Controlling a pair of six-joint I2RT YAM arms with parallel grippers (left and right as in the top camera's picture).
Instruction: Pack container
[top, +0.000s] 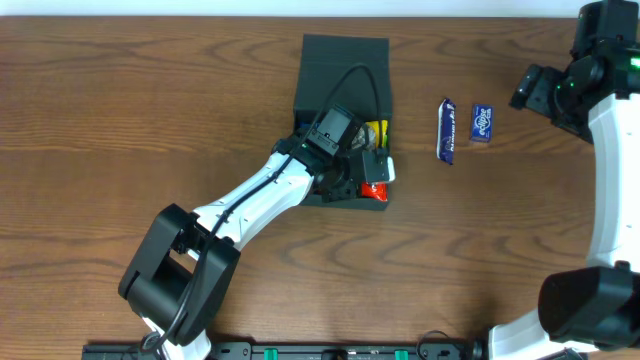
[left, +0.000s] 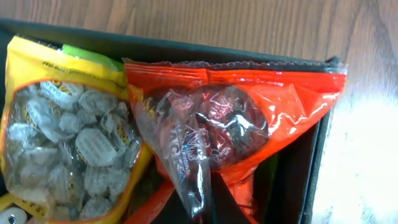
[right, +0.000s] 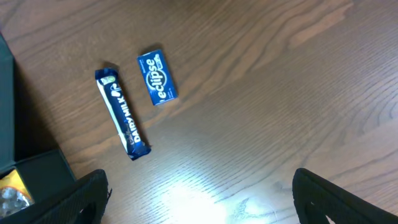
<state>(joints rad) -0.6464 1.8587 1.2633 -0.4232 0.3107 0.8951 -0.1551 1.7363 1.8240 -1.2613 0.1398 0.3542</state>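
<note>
The dark container (top: 345, 60) sits open at the table's middle, its wall also showing in the left wrist view (left: 314, 155). My left gripper (top: 368, 175) reaches into it and is shut on the clear edge of an orange-red candy bag (left: 236, 118), pinched between my fingers (left: 208, 208). A yellow bag of wrapped candies (left: 68, 143) lies beside it in the container. My right gripper (right: 199, 199) is open and empty, hovering over bare table at the far right (top: 545, 90).
A blue Dairy Milk bar (top: 446, 130) and a small blue Eclipse packet (top: 481, 124) lie on the table right of the container; both show in the right wrist view, the bar (right: 121, 112) and the packet (right: 157, 77).
</note>
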